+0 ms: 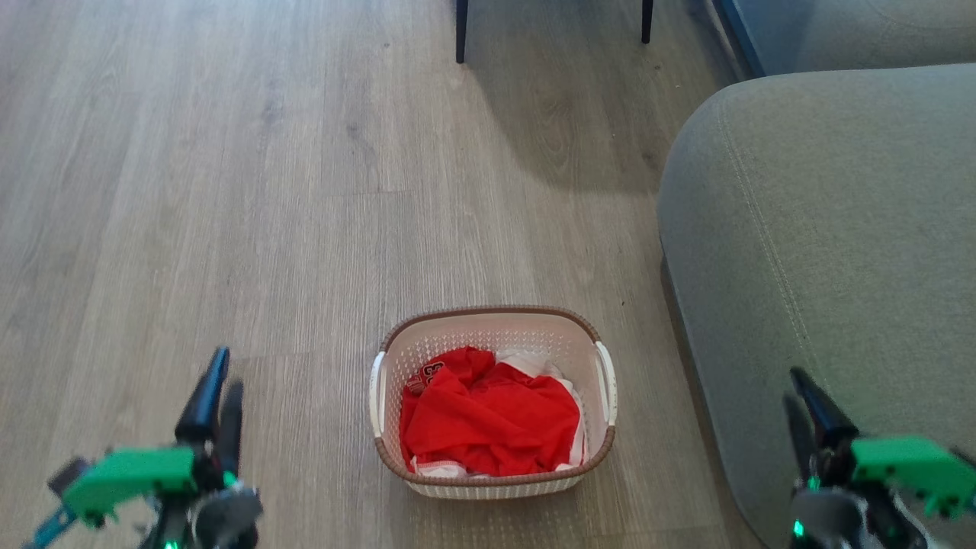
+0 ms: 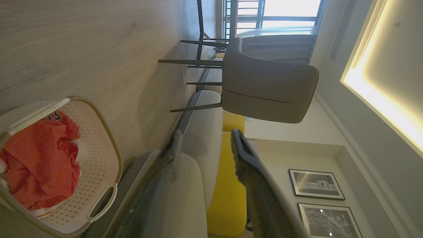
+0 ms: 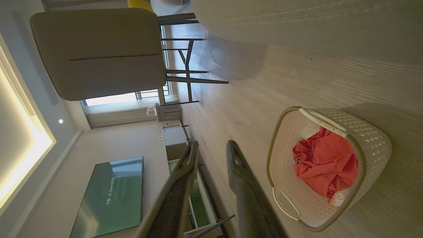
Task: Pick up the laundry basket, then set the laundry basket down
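Observation:
The laundry basket [image 1: 488,314], cream-white and perforated with a brown rim and white side handles, stands on the wooden floor at the lower centre. A crumpled red garment [image 1: 488,423] lies inside it. My left gripper [image 1: 223,377] hangs off to the basket's left, well apart from it, fingers open and empty. My right gripper [image 1: 794,387] hangs to the basket's right in front of the sofa, jaws a little apart with nothing between them. The left wrist view has the basket [image 2: 99,165] at its lower left; the right wrist view has the basket [image 3: 373,142] at its right.
A grey sofa [image 1: 823,229] runs along the right, close to the basket's right handle. Dark chair legs [image 1: 461,30] stand at the far end of the floor, under a grey chair [image 2: 264,89]. A television [image 3: 109,191] hangs on the far wall.

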You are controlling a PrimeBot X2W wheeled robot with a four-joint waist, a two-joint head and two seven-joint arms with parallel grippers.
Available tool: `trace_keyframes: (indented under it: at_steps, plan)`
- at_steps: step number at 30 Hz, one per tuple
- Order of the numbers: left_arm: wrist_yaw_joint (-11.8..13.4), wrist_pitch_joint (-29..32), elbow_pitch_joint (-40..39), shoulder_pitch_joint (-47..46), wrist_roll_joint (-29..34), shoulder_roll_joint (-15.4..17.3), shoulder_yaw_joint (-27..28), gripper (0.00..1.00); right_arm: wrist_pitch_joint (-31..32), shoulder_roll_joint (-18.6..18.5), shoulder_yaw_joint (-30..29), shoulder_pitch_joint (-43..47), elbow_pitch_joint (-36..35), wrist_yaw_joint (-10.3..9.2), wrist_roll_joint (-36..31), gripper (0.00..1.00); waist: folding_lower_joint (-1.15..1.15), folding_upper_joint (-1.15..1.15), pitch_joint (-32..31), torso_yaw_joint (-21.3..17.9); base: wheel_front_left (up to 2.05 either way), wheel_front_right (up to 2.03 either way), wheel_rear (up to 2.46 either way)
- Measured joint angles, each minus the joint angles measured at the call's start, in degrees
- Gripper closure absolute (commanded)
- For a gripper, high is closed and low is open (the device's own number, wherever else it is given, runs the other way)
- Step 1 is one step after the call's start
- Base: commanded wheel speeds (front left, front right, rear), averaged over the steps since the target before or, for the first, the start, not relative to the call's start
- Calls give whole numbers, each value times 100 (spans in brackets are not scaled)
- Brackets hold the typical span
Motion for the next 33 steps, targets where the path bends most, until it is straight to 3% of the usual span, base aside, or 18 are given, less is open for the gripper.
trace_keyframes:
  at_steps: [5, 16, 33]
  plan:
    - [1, -12, 359, 404, 0, -13, -16, 0, -11, 51, 36, 320, 363, 0, 0, 0, 0, 0, -3, 0, 0, 0, 0]
    - [1, -168, 205, 415, 134, -31, -180, 0, -189, 53, 189, 323, 318, 0, -124, 0, 0, 0, -20, 5, 0, 0, 0]
    - [162, -478, -190, 416, 1021, -31, -371, 0, -472, 53, 334, 323, -33, 0, -1414, 0, 0, 0, -33, 12, 0, 0, 0]
